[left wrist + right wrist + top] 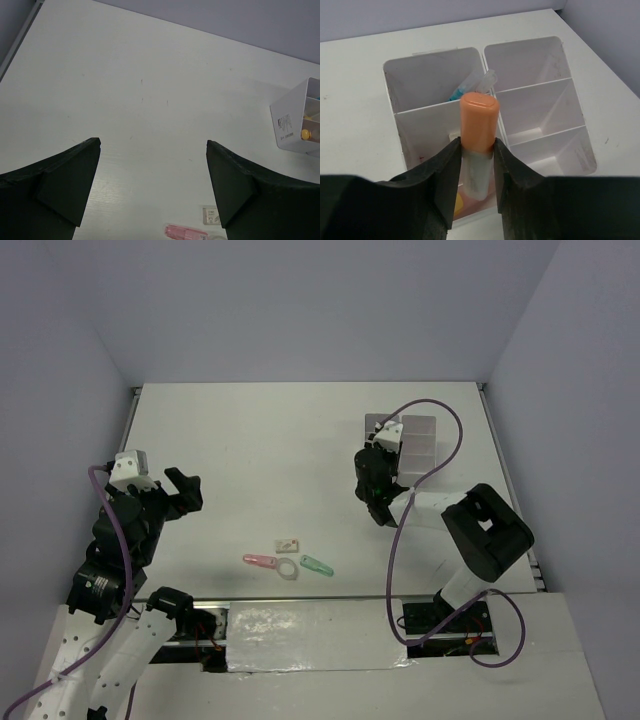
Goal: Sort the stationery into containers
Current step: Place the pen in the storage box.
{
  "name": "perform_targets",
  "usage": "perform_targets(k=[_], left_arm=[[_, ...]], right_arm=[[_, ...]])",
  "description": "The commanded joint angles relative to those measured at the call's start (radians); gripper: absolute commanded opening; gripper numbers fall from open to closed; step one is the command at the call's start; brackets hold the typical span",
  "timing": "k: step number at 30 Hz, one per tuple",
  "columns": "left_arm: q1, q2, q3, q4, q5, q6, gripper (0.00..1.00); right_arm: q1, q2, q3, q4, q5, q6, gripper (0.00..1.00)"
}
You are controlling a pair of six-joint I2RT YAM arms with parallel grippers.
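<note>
My right gripper (pixel 477 146) is shut on an orange-capped highlighter (pixel 479 117) with a grey body. It holds it upright over the near left compartments of the white containers (pixel 540 60). The far left compartment holds a blue pen (pixel 457 93) and a clear-capped one (pixel 488 80). A yellow eraser (pixel 459 205) lies in the nearest compartment. In the top view the right gripper (pixel 384 447) hangs at the containers' (pixel 422 440) left edge. My left gripper (pixel 190 490) is open and empty above bare table, its fingers (pixel 75 180) wide apart.
On the table near the front lie a pink highlighter (pixel 260 561), a clear ring (pixel 287 569), a green piece (pixel 317 565) and a white eraser (pixel 289 542). The left wrist view shows the pink highlighter (pixel 185 232) and the white eraser (pixel 212 216) below its fingers.
</note>
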Motion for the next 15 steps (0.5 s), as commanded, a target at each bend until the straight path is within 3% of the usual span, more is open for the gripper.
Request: perform_targets(k=[1,11,14,15], left_arm=[[-0.003,-0.004,0.003,0.036,0.003,0.017,0.99],[-0.003,-0.004,0.003,0.036,0.0,0.017,0.99],[-0.003,-0.002,0.005,0.038,0.001,0.017,0.99],[-0.003,-0.002,0.003,0.036,0.0,0.017,0.99]], right_arm=[[-0.006,-0.002,0.002,0.059,0.03,0.009,0.42],[0.0,-0.013,-0.014,0.086,0.01,-0.014,0.67],[0.037,-0.041,-0.011,0.067,-0.018,-0.057,0.79],[0.051,-0.051,-0.009,0.063,-0.028,-0.071,0.88]])
